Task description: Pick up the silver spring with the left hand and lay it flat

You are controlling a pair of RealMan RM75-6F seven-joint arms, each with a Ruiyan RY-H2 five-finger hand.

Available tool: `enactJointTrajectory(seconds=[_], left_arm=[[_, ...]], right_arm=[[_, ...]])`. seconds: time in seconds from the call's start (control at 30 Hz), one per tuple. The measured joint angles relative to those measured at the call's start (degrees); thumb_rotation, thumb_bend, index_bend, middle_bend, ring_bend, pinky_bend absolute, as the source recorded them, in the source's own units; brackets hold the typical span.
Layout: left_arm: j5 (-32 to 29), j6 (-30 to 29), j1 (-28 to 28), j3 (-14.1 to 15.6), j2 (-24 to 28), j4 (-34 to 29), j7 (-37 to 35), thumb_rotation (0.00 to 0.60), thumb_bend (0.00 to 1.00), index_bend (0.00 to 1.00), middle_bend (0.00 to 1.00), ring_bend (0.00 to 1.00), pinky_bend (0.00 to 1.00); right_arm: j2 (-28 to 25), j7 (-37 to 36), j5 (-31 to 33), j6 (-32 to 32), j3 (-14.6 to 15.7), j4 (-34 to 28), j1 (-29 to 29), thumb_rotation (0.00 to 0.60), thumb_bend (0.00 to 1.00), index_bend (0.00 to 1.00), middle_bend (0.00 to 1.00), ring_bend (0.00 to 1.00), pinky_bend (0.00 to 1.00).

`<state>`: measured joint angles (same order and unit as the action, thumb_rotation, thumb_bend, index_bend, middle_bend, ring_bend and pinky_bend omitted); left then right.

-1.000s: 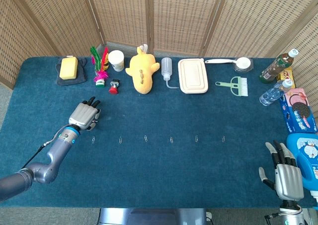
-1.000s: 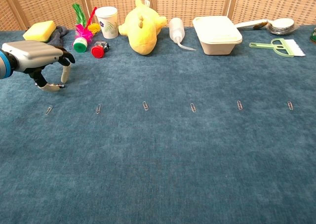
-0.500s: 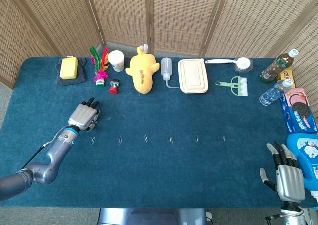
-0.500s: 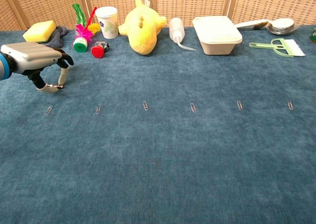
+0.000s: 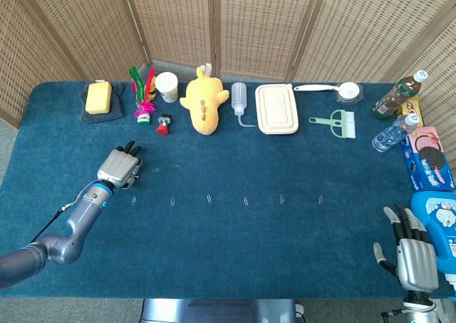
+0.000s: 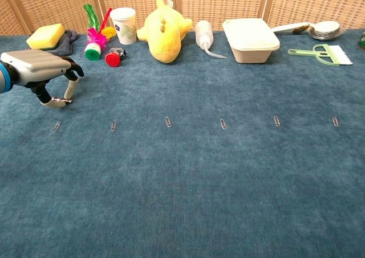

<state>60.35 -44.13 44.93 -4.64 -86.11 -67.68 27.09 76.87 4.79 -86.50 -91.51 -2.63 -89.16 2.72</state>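
The bench (image 5: 235,259) is covered in blue cloth, and its things are crowded along the top edge of the frame and down the right edge. The broad middle and lower part holds only a row of paper clips (image 5: 209,198) running left to right, so there is open room on either side of that row. The left edge and lower left corner are taken up only by the left arm.

The left hand (image 5: 120,167) rests at the left of the frame, just above the leftmost clip. In the chest view its fingers (image 6: 72,86) curve down towards the cloth with a gap between them and the thumb, and a small silvery piece is in it. The right hand (image 5: 414,255) sits at the lower right corner with its fingers straight and spread, holding nothing. It is just beside a blue bottle (image 5: 440,223) at the bench's right edge.

The silver spring is hard to make out. It seems to be the small silvery piece (image 6: 120,53) at the left hand's fingertips in the chest view. It is too small to tell coils, or whether it stands or lies. It sits between the thumb and a fingertip of the left hand. A white cup (image 5: 167,86) and a feathered shuttlecock (image 5: 143,98) stand well behind it and to the right, and a yellow plush toy (image 5: 204,102) lies farther to the right.
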Motion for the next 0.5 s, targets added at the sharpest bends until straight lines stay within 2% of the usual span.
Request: enactJointTrajectory(seconds=[0.5], left_arm=[[-0.12,-2.00,-0.08,-0.05,2.36,-3.38,1.09,0.583,0.71,0.60,0.18,0.03,0.22]], right_arm=[[-0.03,-1.11,-0.81,-0.42,0.03,0.31,0.13,0.600,0.39,0.12,0.11,0.06,0.14]])
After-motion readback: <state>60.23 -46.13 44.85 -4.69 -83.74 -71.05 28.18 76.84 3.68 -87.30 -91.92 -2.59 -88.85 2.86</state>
